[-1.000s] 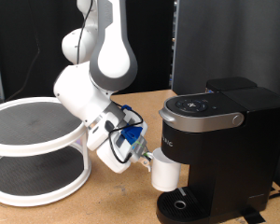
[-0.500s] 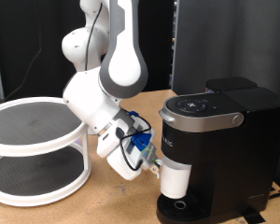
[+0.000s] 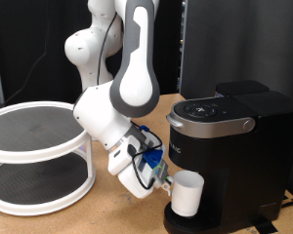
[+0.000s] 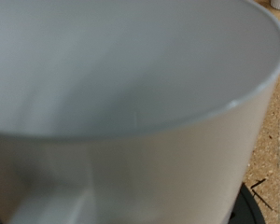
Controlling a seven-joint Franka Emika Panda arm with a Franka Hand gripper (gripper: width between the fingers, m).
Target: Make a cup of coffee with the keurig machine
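Note:
The white cup (image 3: 187, 193) stands upright under the brew head of the black keurig machine (image 3: 230, 146), at or just above its low drip tray (image 3: 181, 223). The lid of the machine is down. My gripper (image 3: 166, 184) is at the cup's side towards the exterior view's left and is shut on it. In the wrist view the cup (image 4: 131, 103) fills almost the whole picture, with its open mouth showing. A bit of the black drip tray (image 4: 255, 207) shows at one corner. My fingers are hidden in the wrist view.
A white round two-tier shelf (image 3: 34, 156) stands at the exterior view's left on the wooden table (image 3: 107, 214). A tall black panel (image 3: 239, 44) stands behind the machine. My arm's bulky white links (image 3: 107, 112) hang over the table's middle.
My arm has stayed at about the same height and carried the cup a little to the exterior view's right. The cup has stayed upright.

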